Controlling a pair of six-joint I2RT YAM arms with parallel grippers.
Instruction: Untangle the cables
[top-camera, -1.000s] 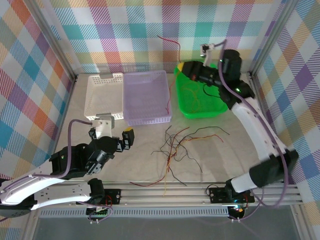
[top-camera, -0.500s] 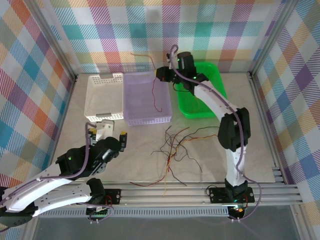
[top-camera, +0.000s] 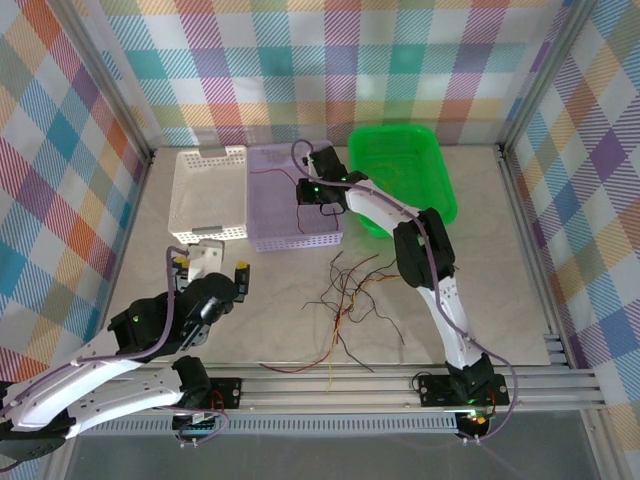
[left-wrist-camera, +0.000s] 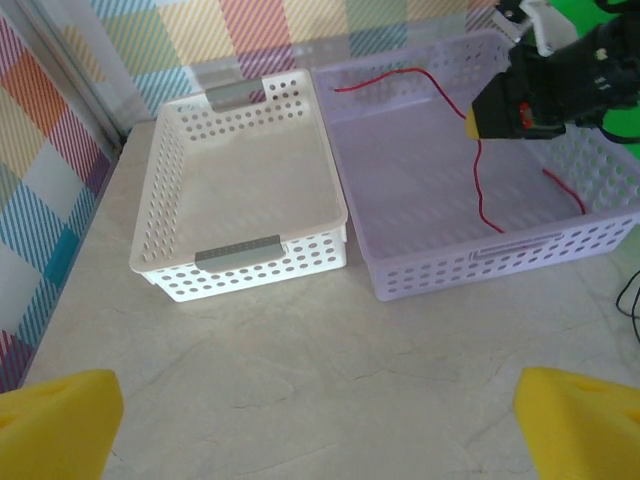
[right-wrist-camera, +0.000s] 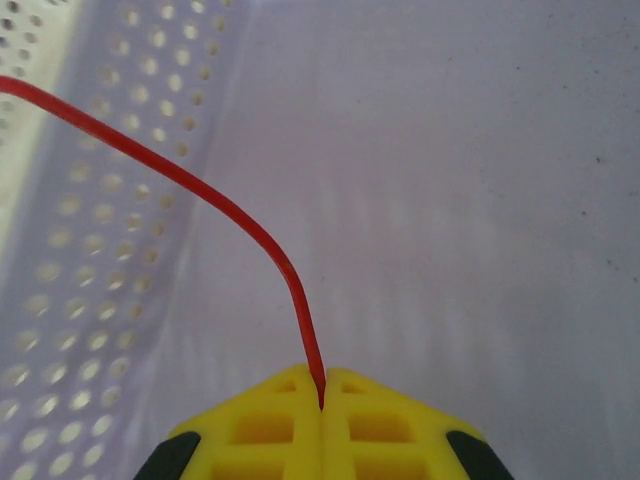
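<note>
A tangle of thin red, orange and black cables (top-camera: 350, 295) lies on the table in front of the baskets. My right gripper (top-camera: 304, 192) hangs low inside the lilac basket (top-camera: 262, 205), shut on one red cable (top-camera: 275, 170). In the right wrist view the yellow fingertips (right-wrist-camera: 322, 390) pinch the red cable (right-wrist-camera: 200, 190) above the basket floor (right-wrist-camera: 450, 200). In the left wrist view the red cable (left-wrist-camera: 478, 190) dangles from the right gripper (left-wrist-camera: 478, 115) into the lilac basket (left-wrist-camera: 440, 270). My left gripper (top-camera: 212, 264) is open over bare table, holding nothing (left-wrist-camera: 320, 430).
A white basket (top-camera: 190, 195) stands left of the lilac one, seen too in the left wrist view (left-wrist-camera: 240, 275). A green bin (top-camera: 432, 160) at the back right holds a few orange cables. Metal rails run along the table's near edge (top-camera: 350, 385).
My right arm swung left from the green bin to the lilac basket and came down into it, carrying the red cable. My left arm shifted slightly.
</note>
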